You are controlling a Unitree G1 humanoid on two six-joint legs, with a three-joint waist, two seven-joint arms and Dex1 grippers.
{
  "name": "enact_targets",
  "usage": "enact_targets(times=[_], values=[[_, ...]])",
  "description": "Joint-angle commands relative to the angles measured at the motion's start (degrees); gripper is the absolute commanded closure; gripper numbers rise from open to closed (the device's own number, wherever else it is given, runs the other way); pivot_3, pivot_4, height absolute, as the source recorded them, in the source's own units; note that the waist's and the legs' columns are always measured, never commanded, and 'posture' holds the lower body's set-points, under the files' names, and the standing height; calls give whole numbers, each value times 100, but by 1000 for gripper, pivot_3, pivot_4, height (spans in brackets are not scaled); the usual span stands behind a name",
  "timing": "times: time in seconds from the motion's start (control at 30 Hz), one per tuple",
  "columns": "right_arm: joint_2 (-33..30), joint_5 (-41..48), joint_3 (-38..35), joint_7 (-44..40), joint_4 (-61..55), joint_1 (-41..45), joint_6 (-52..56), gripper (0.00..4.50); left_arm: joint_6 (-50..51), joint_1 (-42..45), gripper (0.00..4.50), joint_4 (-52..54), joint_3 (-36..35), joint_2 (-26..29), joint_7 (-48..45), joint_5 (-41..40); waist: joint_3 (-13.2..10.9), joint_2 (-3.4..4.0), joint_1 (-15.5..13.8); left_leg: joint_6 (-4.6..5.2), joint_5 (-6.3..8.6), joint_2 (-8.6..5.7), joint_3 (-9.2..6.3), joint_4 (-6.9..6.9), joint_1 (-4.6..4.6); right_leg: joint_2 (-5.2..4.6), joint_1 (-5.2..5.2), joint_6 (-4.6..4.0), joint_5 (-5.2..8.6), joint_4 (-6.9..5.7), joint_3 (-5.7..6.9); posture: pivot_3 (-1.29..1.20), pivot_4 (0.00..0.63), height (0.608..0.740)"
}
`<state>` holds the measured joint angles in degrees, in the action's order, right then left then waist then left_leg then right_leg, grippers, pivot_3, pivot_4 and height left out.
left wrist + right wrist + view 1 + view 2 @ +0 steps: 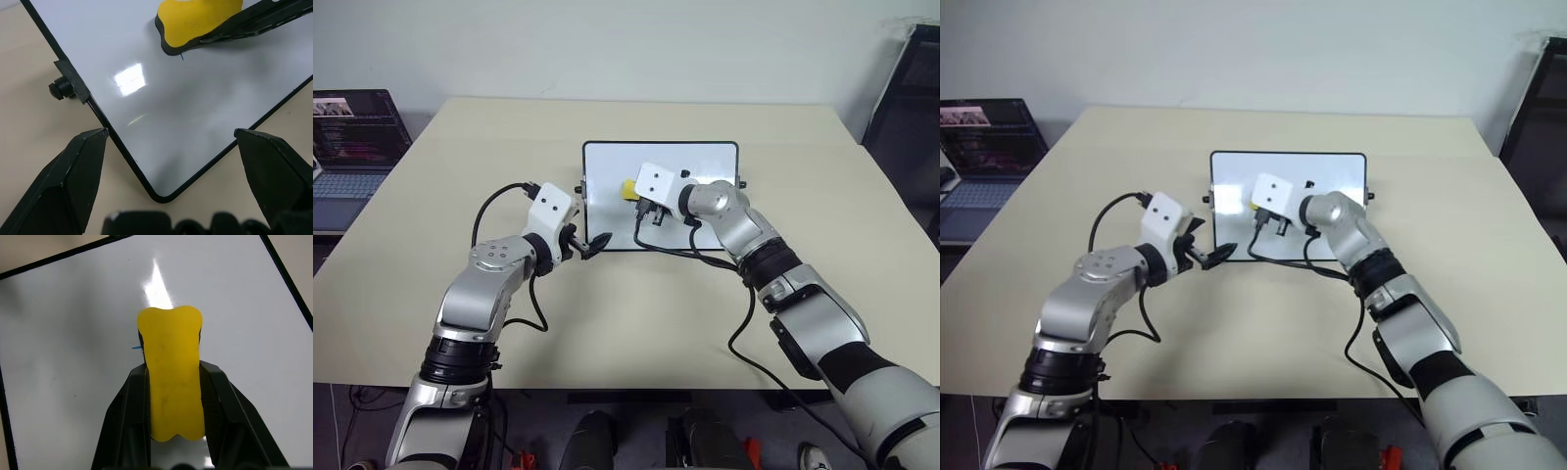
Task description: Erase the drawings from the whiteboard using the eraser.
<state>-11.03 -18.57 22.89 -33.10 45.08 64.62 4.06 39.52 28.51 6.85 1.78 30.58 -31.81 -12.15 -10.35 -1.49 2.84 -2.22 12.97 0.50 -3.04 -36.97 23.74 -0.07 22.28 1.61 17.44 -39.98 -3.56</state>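
The whiteboard (pixel 705 162) lies flat at the middle of the table, glossy white in a thin black frame with a small black knob (pixel 59 89) on its side. My right gripper (pixel 173 367) is shut on the yellow eraser (pixel 171 347), whose dark underside rests on the left part of the board. Of the drawings, a tiny blue stroke (pixel 137 347) peeks out beside the eraser. My left gripper (pixel 169 132) stands open, its two fingers either side of the board's near left corner (pixel 161 196).
An open laptop (pixel 352 137) sits on a side table at the far left. A black panel (pixel 911 98) stands by the table's right side. Black cables (pixel 685 253) hang from both wrists, the right one's across the board's near edge.
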Motion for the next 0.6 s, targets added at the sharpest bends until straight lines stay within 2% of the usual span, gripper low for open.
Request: enact_targets(times=[0.03,0.33,0.5,0.6], values=[[-93,-157,-6,98,87,116,-74,3503,-80,94,0,178,-174,78,32,8,0,0,0,0,0,0,0,0,0,0,0,0,0,0,0,0,150,740],[-392,-445,385,-466,-245,-257,-255,3503,-163,66,0,69,-237,146,29,21,0,0,5,-1,0,0,1,-1,-4,0,-2,0,0,-3,-1,0,150,740],[-272,-447,123,230,-31,20,-396,3503,-103,53,0,151,-213,91,63,27,0,0,10,-1,-1,0,2,-1,-14,0,-10,0,0,-4,-1,0,150,740],[-244,-408,59,360,93,140,-417,3503,-57,63,0,199,-195,74,81,18,0,0,13,-4,-3,1,2,-1,-15,0,-9,0,-1,-8,-2,0,150,740]])
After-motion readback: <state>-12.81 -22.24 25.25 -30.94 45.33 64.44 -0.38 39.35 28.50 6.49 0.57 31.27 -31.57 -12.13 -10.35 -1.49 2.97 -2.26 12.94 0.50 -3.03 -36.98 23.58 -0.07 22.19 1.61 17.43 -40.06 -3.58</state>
